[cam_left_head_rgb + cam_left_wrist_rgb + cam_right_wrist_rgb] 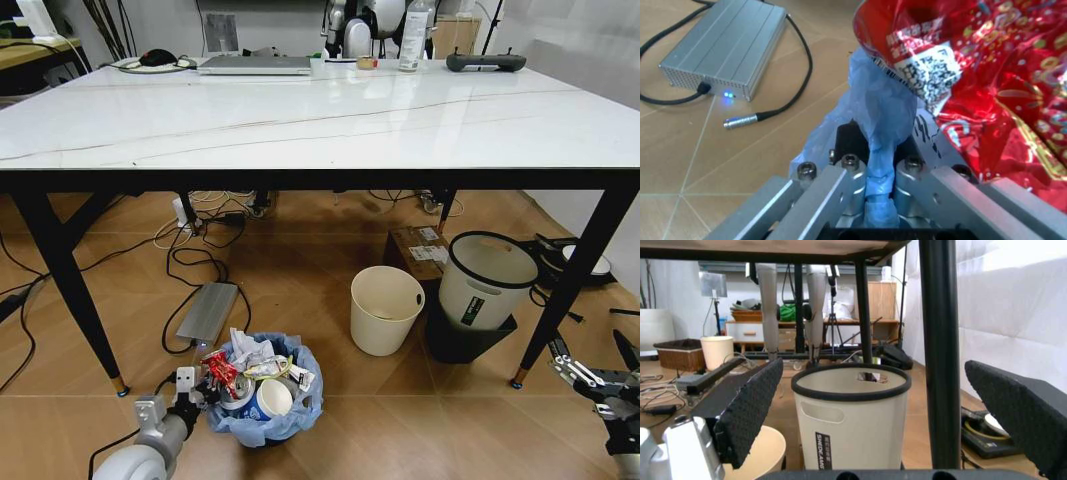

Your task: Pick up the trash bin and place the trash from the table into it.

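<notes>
Trash bin (pixel 265 400) sits on the floor in front of the desk (pixel 300 115), near the front-left leg, light-blue bag (pixel 880 125) bunched over the rim. Full of trash (pixel 250 365): white crumpled tissue on top, red wrapper (pixel 987 85) at the left side, blue paper cup (pixel 272 398) lying with its mouth toward the camera, a can beside it.

Left end effector (pixel 190 392) is at the bin's left rim, low by the floor. In the left wrist view its fingers (pixel 833 185) are pressed together on a fold of the blue bag, pinching it at the rim, with the red wrapper right above and beside the grip.

Right end effector (pixel 590 375) hangs at the right edge of the head view, near the desk's front-right leg, well apart from the bin. Its padded fingers (pixel 750 410) are spread wide, nothing between them; the right wrist view looks at the white bucket (pixel 487 278) with black rim.

The bucket is under the desk toward the right, upright on a black base. A plain cream bin (pixel 385 308) stands upright just left of it, a cardboard box (pixel 420 250) behind. A grey power box (pixel 207 312) with cables lies on the floor behind the trash bin.

On the far edge of the desk top: laptop (pixel 255 65), bottle (pixel 414 38), black remote (pixel 485 62), mouse (pixel 157 57).
</notes>
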Controlling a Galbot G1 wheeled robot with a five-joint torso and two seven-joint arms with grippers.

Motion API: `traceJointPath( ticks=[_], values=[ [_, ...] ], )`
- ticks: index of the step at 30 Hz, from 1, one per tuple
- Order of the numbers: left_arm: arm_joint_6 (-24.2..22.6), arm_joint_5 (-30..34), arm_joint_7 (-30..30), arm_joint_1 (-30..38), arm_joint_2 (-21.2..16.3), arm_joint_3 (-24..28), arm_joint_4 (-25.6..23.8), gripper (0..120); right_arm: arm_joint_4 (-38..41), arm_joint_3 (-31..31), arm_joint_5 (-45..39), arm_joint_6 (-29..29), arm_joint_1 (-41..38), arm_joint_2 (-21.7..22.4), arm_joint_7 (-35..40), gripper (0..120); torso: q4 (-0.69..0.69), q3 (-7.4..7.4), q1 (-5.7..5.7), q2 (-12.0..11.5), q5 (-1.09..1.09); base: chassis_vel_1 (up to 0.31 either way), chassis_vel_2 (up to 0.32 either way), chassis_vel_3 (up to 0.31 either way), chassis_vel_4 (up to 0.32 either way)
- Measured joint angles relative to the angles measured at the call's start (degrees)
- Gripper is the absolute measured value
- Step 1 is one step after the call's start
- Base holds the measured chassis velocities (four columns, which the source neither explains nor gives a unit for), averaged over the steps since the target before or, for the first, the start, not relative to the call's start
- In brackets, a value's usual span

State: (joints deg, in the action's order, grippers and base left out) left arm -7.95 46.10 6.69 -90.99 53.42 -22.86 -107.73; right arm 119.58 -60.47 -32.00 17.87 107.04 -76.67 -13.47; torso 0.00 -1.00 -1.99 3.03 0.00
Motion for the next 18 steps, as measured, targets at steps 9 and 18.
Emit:
traceJointPath(
  ticks=[9,18],
  values=[
    [0.0,-0.2,-0.1,0.2,0.3,0.2,1.3,0,0.0,0.0,0.0,0.0,0.0,0.0,0.0,100,0.00,-0.08,-0.01,0.1,0.00,0.000,0.000,0.000,0.000],
    [0.0,-0.6,0.2,-0.4,0.2,0.0,1.7,0,0.0,0.0,0.0,0.0,0.0,0.0,0.0,100,0.00,-0.13,-0.02,0.2,0.00,0.000,0.000,0.000,0.000]
  ],
)
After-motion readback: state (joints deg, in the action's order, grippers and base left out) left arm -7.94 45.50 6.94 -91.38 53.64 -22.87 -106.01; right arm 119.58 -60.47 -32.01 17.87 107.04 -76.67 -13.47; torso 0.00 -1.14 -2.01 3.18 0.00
